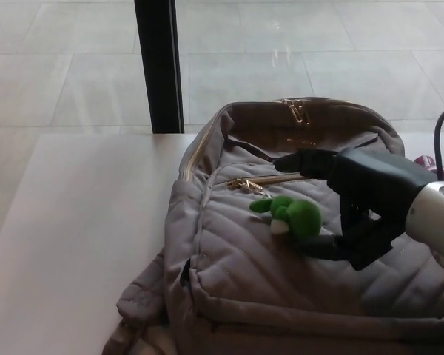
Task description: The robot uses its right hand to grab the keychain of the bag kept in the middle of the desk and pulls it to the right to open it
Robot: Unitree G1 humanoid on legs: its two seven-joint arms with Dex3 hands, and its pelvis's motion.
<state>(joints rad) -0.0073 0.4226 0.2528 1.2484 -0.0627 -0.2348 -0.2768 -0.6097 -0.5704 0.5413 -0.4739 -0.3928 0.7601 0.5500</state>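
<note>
Backpack in quilted grey fabric lies across the middle of your white desk, its gold zipper running along the front pocket. Your right hand reaches in from the right and sits over the bag, fingers apart: one finger stretches left above the zipper line, the thumb lies lower, just beside the green plush keychain. You cannot tell whether the thumb touches the charm; nothing is clasped. Keychain rests on the pocket just near of the zipper. A black post stands at the far edge.
</note>
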